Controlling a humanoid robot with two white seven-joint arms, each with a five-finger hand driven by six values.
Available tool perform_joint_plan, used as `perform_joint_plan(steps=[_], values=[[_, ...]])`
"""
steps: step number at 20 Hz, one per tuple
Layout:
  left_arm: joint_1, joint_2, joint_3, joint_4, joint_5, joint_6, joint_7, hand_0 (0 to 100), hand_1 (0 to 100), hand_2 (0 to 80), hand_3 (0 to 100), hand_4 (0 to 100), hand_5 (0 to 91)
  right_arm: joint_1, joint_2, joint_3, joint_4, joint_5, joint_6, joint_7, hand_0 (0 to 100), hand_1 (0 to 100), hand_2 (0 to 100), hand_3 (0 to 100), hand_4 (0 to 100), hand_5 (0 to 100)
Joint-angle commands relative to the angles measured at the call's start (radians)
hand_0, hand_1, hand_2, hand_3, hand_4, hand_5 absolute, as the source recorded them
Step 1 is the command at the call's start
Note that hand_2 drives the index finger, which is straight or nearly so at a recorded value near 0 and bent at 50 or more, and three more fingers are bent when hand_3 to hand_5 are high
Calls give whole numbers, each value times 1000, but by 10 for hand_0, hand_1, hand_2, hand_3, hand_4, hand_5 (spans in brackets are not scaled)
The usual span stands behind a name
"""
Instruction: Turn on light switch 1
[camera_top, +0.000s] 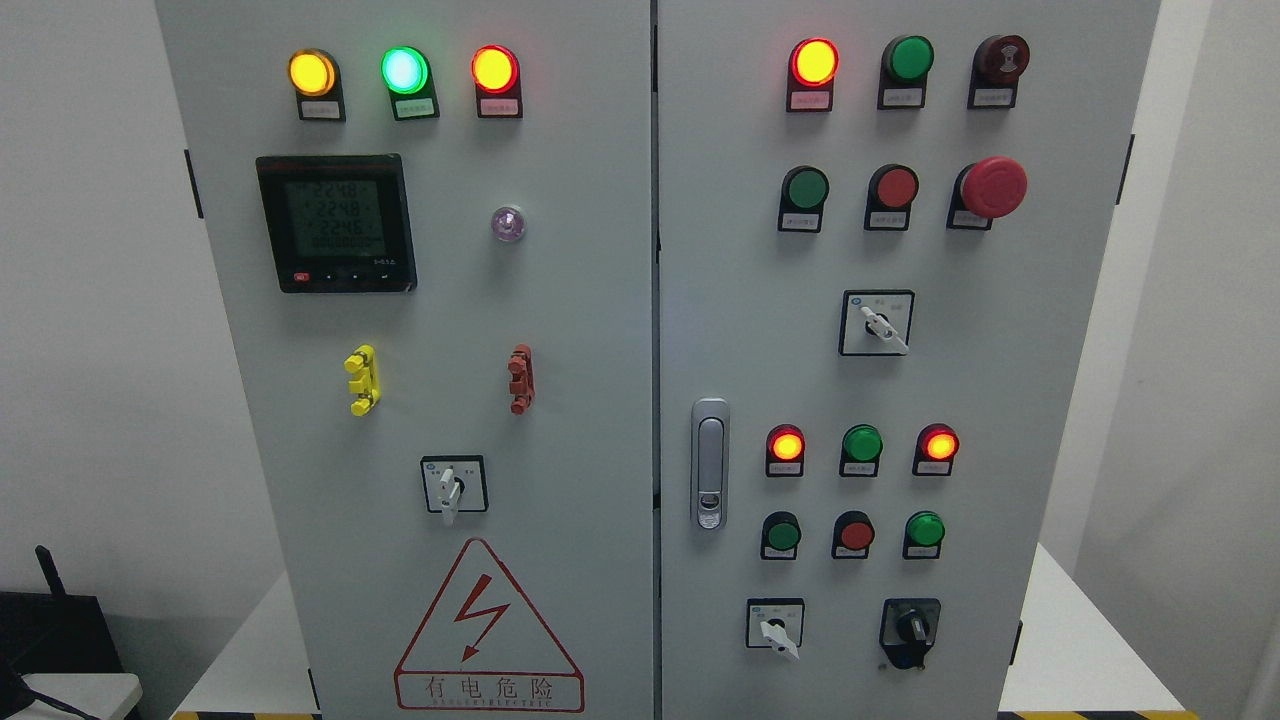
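two grey steel cabinet doors fill the frame, lamps lit along the top so status reads at eye level. which control is light switch 1 cannot be told; white-handled rotary selectors sit low, within reach. neither robot hand is in view.

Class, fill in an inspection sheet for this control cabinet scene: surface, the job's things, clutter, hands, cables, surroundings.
Surface: grey two-door cabinet, doors closed.
Job's things: four rotary switches; labels too small to tell which is switch 1.
Clutter: dark device at lower left.
Hands: nothing seen.
Cables: dark cable at lower left.
Surroundings: white walls; top-left lamps lit; meter showing digits; red mushroom button; door latch; warning triangle.
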Motion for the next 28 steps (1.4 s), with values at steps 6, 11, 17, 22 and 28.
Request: perform_joint_plan(steps=[6,11,17,22,28], values=[[-159,-1,-350,-114,-30,178,145,48,295,485,670,709,603,0,0,0,0,-17,-1,0,120,389,0,0,0,0],[-191,-21,-410,-117,-30,250,186,0,400,545,731,751,665,0,0,0,0,-18,-1,0,120,389,0,0,0,0],[-228,-49,-474,-118,-31,395,254,0,448,601,788,794,718,0,0,0,0,-17,-1,0,120,389,0,0,0,0],[-248,-58,-531,-117,-103,494,324,0,479,612,805,803,731,0,0,0,0,-18,-1,0,120,389,0,0,0,0],[-266,-66,-574,-115,-114,578,407,0,521,618,813,809,736,0,0,0,0,-17,-1,0,120,389,0,0,0,0]])
